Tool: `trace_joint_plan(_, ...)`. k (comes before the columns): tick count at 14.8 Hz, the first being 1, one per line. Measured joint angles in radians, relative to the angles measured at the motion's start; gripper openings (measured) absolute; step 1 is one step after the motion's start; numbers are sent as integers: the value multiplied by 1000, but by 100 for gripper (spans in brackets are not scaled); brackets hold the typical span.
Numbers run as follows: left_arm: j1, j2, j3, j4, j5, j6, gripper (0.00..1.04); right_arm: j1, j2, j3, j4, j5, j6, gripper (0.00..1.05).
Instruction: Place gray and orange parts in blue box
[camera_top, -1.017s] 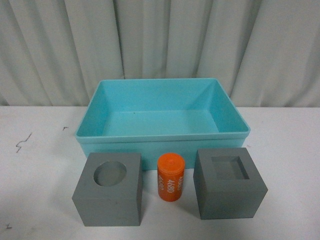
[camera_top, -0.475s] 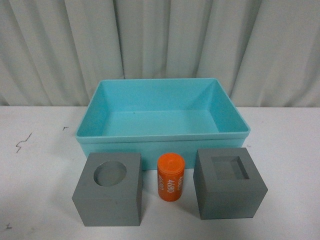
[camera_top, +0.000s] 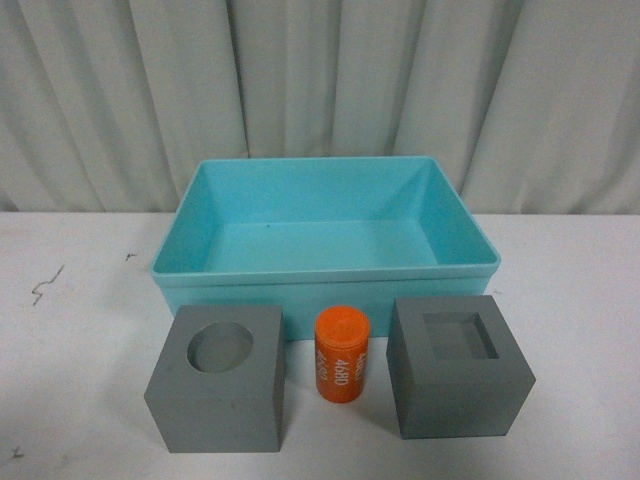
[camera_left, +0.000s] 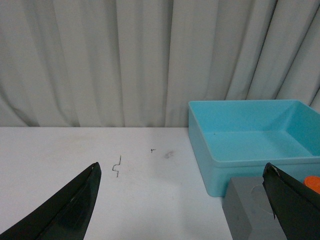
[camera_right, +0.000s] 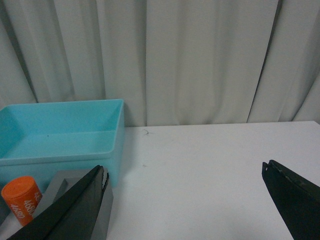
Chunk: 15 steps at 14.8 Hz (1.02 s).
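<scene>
Gray cube with a round hollow, orange cylinder and gray cube with a square hollow line up on the scuffed white table, just in front of the blue box. The hollows face up and the cylinder stands on end. A pale curtain hangs behind. The left gripper and right gripper gape wide, holding nothing.

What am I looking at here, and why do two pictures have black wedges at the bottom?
This is a two-armed robot. The front picture comes from a camera on its body, facing a white table before a curtain. On the table stand an empty blue box and, nearer the camera, a gray cube with a round recess, an orange cylinder and a gray cube with a square recess. The other two pictures come from cameras on its wrists. The black wedges are the fingers of the left gripper and the right gripper, both open and holding nothing.
</scene>
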Motion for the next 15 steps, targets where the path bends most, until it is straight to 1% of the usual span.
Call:
trace_joint_plan(6, 0, 0, 0, 0, 0, 0, 98, -1, 1, 0, -5, -5, 1, 98)
trace_joint_plan(7, 0, 0, 0, 0, 0, 0, 98, -49, 71, 13, -3, -112, 56, 98)
trace_joint_plan(8, 0, 0, 0, 0, 0, 0, 98, -71, 202, 42, 84, -137, 100, 98)
trace_joint_plan(10, 0, 0, 0, 0, 0, 0, 98, -47, 503, 154, 344, -146, 158, 98)
trace_joint_plan(14, 0, 0, 0, 0, 0, 0, 98, -22, 671, 227, 431, -140, 179, 98)
trace_joint_plan(15, 0, 0, 0, 0, 0, 0, 98, -6, 790, 283, 454, -141, 198, 98)
